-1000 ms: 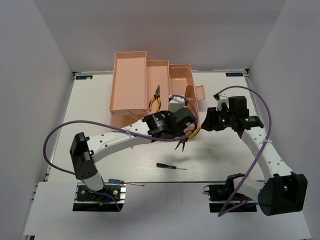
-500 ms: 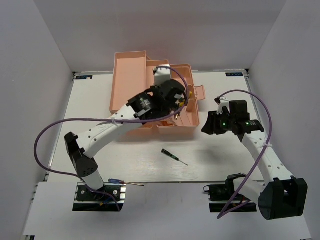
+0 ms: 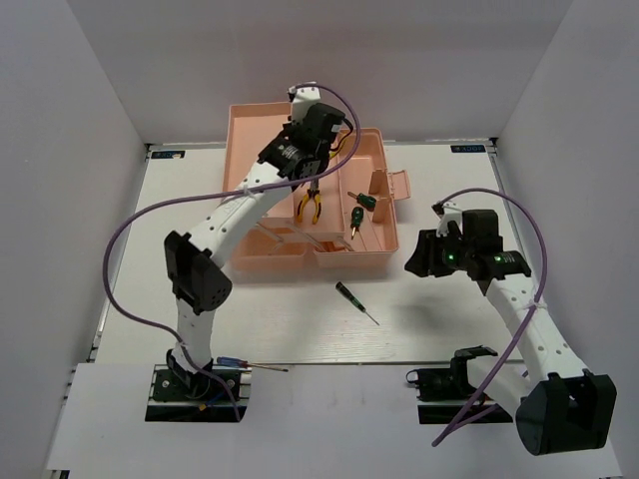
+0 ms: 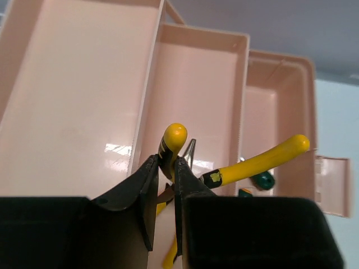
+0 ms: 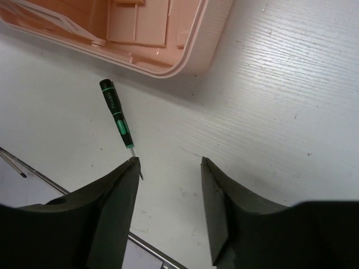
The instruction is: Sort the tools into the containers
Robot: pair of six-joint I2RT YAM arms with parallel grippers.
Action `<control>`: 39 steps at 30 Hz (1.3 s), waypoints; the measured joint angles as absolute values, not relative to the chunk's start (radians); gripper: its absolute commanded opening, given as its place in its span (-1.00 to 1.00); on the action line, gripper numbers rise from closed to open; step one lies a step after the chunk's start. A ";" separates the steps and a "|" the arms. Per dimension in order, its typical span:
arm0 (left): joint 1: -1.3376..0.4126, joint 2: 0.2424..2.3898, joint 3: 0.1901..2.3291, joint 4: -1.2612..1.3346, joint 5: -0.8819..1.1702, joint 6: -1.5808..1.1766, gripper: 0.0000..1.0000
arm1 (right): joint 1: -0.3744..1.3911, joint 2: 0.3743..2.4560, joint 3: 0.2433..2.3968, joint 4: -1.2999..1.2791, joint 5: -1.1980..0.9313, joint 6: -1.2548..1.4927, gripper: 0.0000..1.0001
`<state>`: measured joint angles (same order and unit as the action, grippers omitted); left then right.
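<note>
Swinging the pliers over the toolbox (image 3: 371,261)

My left tool (image 4: 165,162), now moving from mid-frame to upper centre, is clenching the yellow-handled pliers (image 4: 263,159) above the middle tray (image 4: 202,95), nearly ready to drop; my right tool (image 5: 168,168) is hanging released by the slim black-green screwdriver (image 5: 118,115) on the table (image 5: 280,84).

A salmon-pink opaque plastic toolbox (image 3: 359,264) on a white tabletop (image 3: 300,334) holds yellow-and-black-handled pliers (image 3: 309,207) and green-handled stubby screwdrivers (image 3: 356,218), a slim black screwdriver banded green (image 3: 346,293) nearby.

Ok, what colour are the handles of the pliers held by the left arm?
Yellow, with black patches; the pliers show best in the left wrist view.
</note>
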<state>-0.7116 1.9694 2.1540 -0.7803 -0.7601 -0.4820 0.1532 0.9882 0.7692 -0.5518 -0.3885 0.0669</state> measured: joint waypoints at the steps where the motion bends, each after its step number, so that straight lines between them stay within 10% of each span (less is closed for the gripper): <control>1: -0.698 1.999 2.160 -0.784 -0.744 -0.478 -0.76 | 0.152 0.987 0.769 -0.553 -0.390 0.065 0.15; 5: -0.665 2.089 2.206 -0.789 -0.682 -0.463 0.20 | 0.152 0.995 0.769 -0.567 -0.456 -0.011 0.56; 8: -0.654 2.106 2.230 -0.790 -0.632 -0.448 0.40 | 0.153 1.039 0.771 -0.610 -0.553 -0.147 0.59; 13: -0.660 2.087 2.290 -0.767 -0.565 -0.407 0.31 | 0.185 1.102 0.762 -0.662 -0.666 -0.383 0.44; 19: -0.700 1.745 1.963 -0.722 -0.485 -0.386 -0.85 | 0.346 1.127 0.682 -0.593 -0.656 -0.463 0.35; 30: -0.742 0.834 1.212 -0.881 -0.155 -0.478 0.15 | 0.566 1.277 0.547 -0.218 -0.307 -0.299 0.35; 39: -0.744 0.807 1.021 -1.079 -0.112 -0.642 0.18 | 0.666 1.416 0.607 -0.049 -0.134 -0.200 0.26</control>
